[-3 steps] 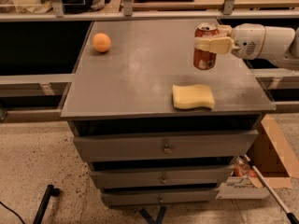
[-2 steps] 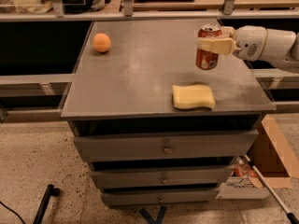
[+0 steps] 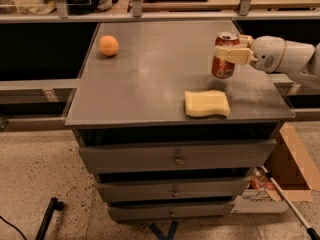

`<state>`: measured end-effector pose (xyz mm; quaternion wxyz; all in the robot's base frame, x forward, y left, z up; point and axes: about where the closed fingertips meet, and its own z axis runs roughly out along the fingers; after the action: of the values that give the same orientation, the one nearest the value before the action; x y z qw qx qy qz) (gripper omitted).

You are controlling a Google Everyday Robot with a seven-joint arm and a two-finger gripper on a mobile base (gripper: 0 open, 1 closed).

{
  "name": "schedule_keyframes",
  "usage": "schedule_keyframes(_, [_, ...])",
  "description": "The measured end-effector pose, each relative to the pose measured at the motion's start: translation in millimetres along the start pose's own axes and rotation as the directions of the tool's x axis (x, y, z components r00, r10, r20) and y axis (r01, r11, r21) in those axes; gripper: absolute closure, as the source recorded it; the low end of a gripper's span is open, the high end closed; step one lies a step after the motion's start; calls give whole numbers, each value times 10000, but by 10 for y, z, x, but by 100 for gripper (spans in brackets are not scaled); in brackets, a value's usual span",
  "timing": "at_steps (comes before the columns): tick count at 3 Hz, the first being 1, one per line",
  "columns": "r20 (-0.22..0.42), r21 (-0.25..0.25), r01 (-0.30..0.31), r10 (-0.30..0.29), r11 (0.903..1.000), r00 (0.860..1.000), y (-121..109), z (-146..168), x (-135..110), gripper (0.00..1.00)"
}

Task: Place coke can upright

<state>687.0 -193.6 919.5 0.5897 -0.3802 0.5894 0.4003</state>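
Note:
The coke can [image 3: 223, 59] is red with a silver top, nearly upright with a slight tilt over the right part of the grey table [image 3: 150, 79]. Its base looks to be at or just above the tabletop; I cannot tell if it touches. My gripper [image 3: 231, 51] reaches in from the right on a white arm [image 3: 287, 56] and is opening around the can's upper half, with a cream finger [image 3: 235, 55] across its front.
A yellow sponge [image 3: 206, 103] lies near the front edge, just in front of the can. An orange ball [image 3: 108, 45] sits at the back left. Drawers are below the tabletop. A cardboard box [image 3: 292, 169] stands on the floor at right.
The gripper and the can have shifted slightly, a little right and down towards the table, with the can staying nearly upright. The sponge and ball have not moved.

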Motion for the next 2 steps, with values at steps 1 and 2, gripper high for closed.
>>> schedule_keyframes(1, [94,58,162,-162,9999,9998,17,-17,79,58])
schedule_keyframes(2, [112,129,184,-185,9997,9998,49,-49,127,35])
